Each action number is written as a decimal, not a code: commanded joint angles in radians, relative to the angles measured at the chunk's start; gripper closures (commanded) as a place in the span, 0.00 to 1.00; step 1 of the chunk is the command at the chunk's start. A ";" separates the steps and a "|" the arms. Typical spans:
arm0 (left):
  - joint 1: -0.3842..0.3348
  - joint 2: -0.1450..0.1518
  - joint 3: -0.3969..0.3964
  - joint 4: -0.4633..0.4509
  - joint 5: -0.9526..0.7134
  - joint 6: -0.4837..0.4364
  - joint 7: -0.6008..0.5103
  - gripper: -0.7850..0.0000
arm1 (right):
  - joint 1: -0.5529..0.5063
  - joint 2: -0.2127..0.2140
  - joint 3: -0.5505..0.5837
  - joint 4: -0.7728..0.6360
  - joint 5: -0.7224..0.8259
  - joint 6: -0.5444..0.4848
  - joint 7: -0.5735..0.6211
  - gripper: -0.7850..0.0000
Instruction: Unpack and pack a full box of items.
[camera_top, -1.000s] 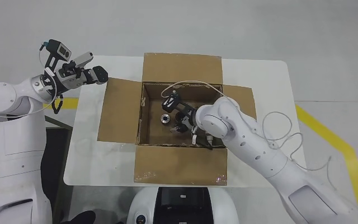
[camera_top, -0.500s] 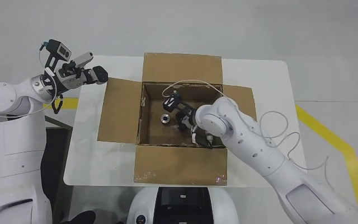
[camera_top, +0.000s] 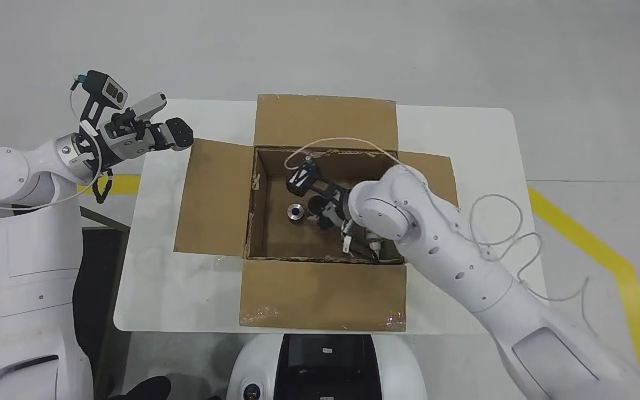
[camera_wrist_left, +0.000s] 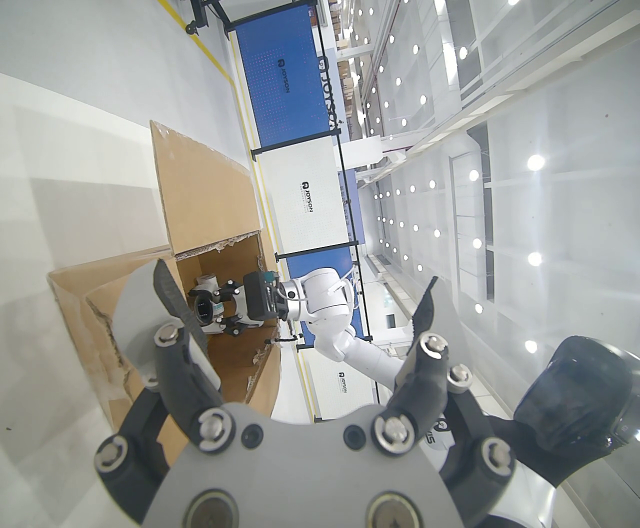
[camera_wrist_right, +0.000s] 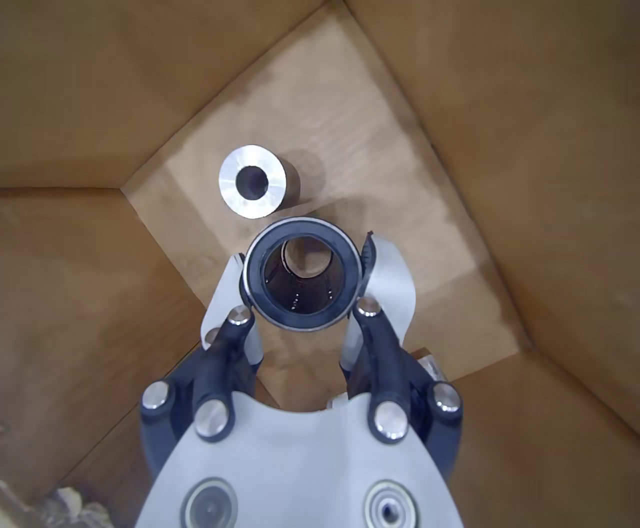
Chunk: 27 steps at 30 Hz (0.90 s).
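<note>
Top view: the cardboard box (camera_top: 325, 130) sits open mid-table with its flaps laid out. The right gripper (camera_top: 320, 207) is down inside, near the middle of the box. A silver bushing (camera_top: 295, 211) stands on the floor just beside it, at the gripper's 9 o'clock. The left gripper (camera_top: 178, 133) hangs at the box's 10 o'clock, past the outer flap and well apart, so the right arm is far nearer.

Left wrist view: the left gripper (camera_wrist_left: 295, 282) has its fingers spread with nothing between them. Beyond it, the right gripper (camera_wrist_left: 232, 312) holds a dark-rimmed sleeve (camera_wrist_left: 204, 306) inside the box.

Right wrist view: the right gripper (camera_wrist_right: 305, 252) pinches the sleeve (camera_wrist_right: 300, 300) by its sides. The sleeve's long axis runs straight away from the wrist toward the box floor. The bushing (camera_wrist_right: 257, 181) stands bore-up just beside it; whether they touch I cannot tell. Any travel should probably follow that axis to stay clear of the bushing.
</note>
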 joint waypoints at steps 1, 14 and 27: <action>0.000 0.000 0.000 0.000 0.000 0.000 0.000 0.00 | -0.006 0.003 0.012 -0.025 0.000 0.000 0.005 1.00; 0.000 0.000 0.000 0.000 0.000 0.000 0.000 0.00 | -0.057 0.030 0.132 -0.252 -0.011 0.084 0.098 1.00; 0.000 0.000 0.000 0.000 0.000 0.000 0.000 0.00 | -0.162 0.064 0.253 -0.458 -0.092 0.117 0.147 1.00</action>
